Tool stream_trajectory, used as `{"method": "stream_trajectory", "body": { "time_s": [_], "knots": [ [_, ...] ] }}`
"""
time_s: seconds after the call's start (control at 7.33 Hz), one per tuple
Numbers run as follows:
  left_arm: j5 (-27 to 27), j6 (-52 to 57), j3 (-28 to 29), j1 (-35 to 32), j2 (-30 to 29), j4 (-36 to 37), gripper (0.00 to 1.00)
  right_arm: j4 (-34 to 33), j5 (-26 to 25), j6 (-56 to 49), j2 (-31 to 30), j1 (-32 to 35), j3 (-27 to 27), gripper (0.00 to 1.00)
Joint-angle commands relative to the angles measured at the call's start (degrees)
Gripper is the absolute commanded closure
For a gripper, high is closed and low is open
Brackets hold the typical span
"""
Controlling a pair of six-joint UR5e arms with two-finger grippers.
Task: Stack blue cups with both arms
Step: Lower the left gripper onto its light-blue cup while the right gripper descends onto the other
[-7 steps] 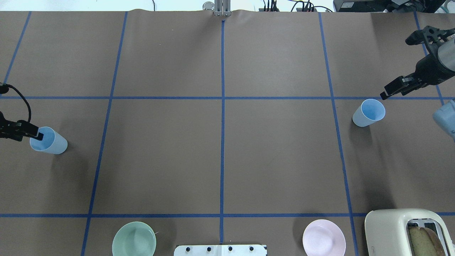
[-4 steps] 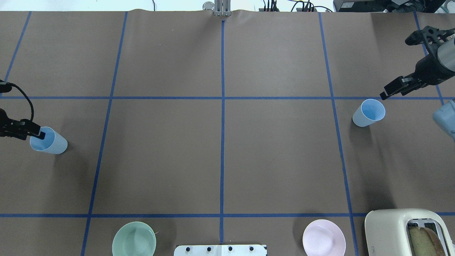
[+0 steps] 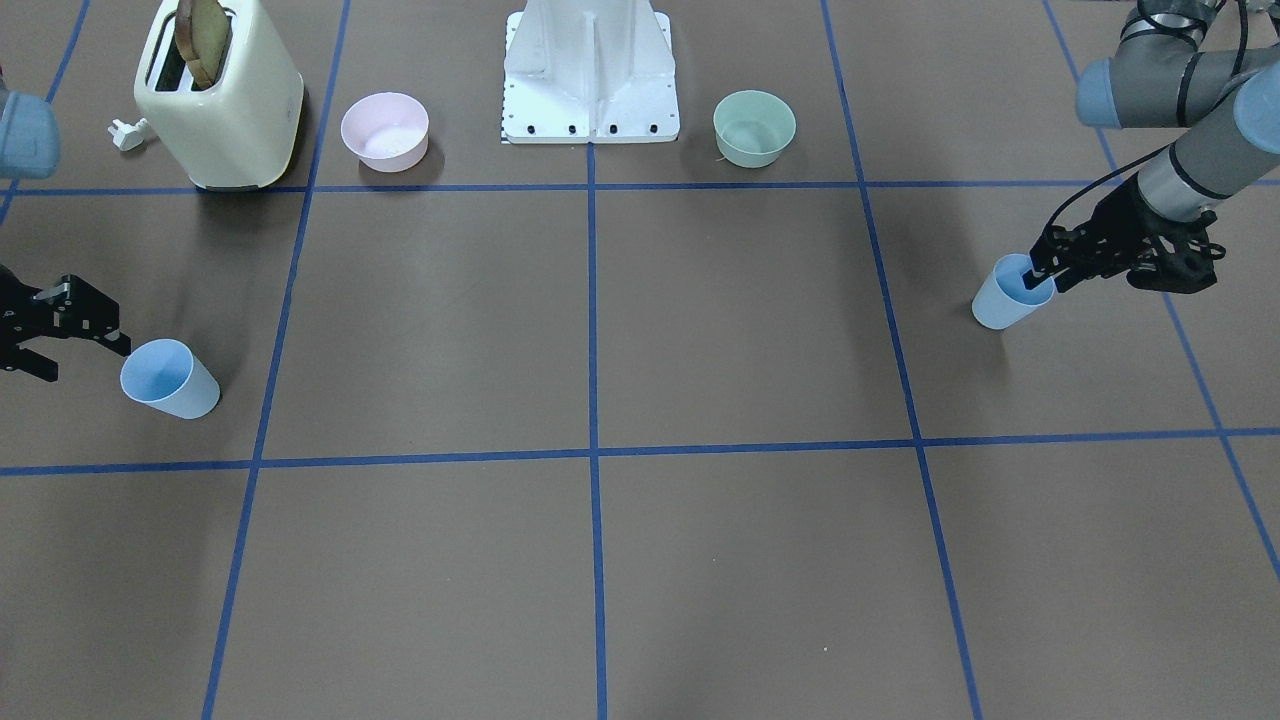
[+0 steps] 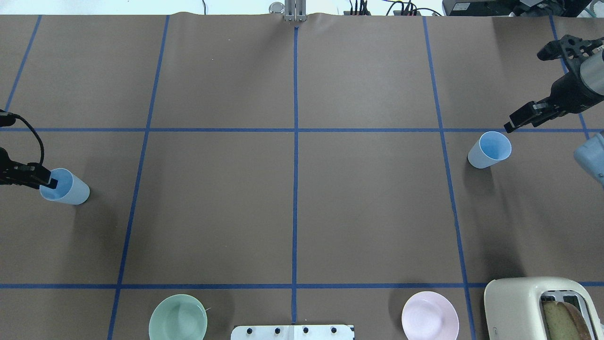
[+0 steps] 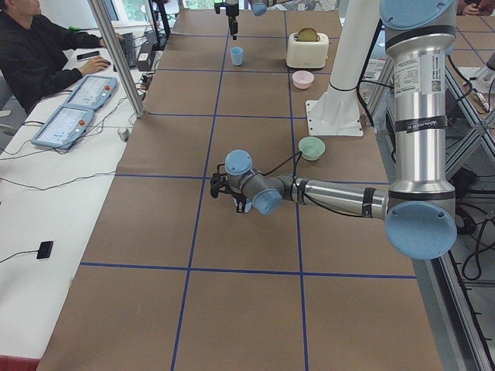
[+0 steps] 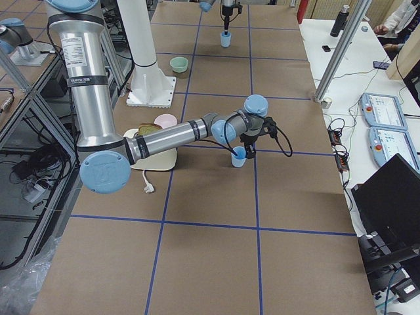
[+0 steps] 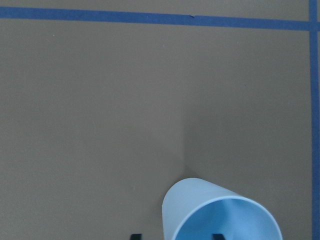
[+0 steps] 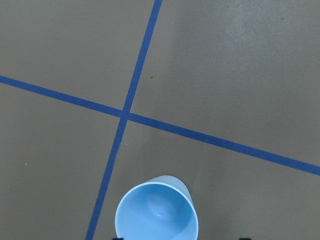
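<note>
Little had moved over the last second: seen from overhead, the left gripper point(image 4: 47, 182) had shifted very slightly toward the robot's side of the table, while both cups had stayed where they stood.

A brown table point(image 4: 292, 203) marked with a grid of blue tape lines filled the scene. The first blue cup point(image 4: 68, 190) stood upright near the table's left end. The left gripper's jaws were parted and straddled that cup's rim, with one finger point(image 4: 51, 183) dipped inside the cup and the other outside its wall. The wrist camera showed a clear gap between the two fingertips, so nothing was clamped.

The second blue cup point(image 4: 488, 151) stood upright near the table's right end, well apart from the first, just beside a crossing of tape lines. The right gripper point(image 3: 85, 358) hung just beside it with its jaws spread wide and empty; one fingertip lay close to the rim without touching it.

Along the robot's edge of the table sat a mint-green bowl point(image 4: 178, 319), a pink bowl point(image 4: 430, 316) and a cream toaster point(image 4: 519, 302) with a slice of bread point(image 4: 564, 318) in one slot. A white base pedestal point(image 3: 590, 70) stood between the two bowls. A seated operator point(image 5: 31, 46) in dark clothes worked at a side desk.
</note>
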Motion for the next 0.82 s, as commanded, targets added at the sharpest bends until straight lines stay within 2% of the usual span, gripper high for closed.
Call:
{"method": "stream_trajectory", "body": {
  "time_s": [0.0, 0.14, 0.27, 0.41, 0.68],
  "knots": [
    [0.2, 0.0, 0.1, 0.7, 0.0, -0.1, 0.70, 0.1, 0.0, 0.0, 0.0, 0.0, 0.0, 0.18],
    [0.2, 0.0, 0.0, 0.7, 0.0, -0.1, 0.76, 0.1, 0.0, 0.0, 0.0, 0.0, 0.0, 0.18],
    [0.1, 0.0, -0.2, 0.7, 0.0, -0.1, 0.93, 0.0, 0.0, 0.0, 0.0, 0.0, 0.0, 0.18],
    [-0.1, 0.0, -0.9, 0.5, 0.1, -0.2, 1.00, 0.1, 0.0, 0.0, 0.0, 0.0, 0.0, 0.18],
    [-0.2, -0.1, -2.2, 0.4, 0.1, 0.0, 1.00, 0.1, 0.0, -0.2, -0.1, 0.0, -0.1, 0.18]
  ]
}}
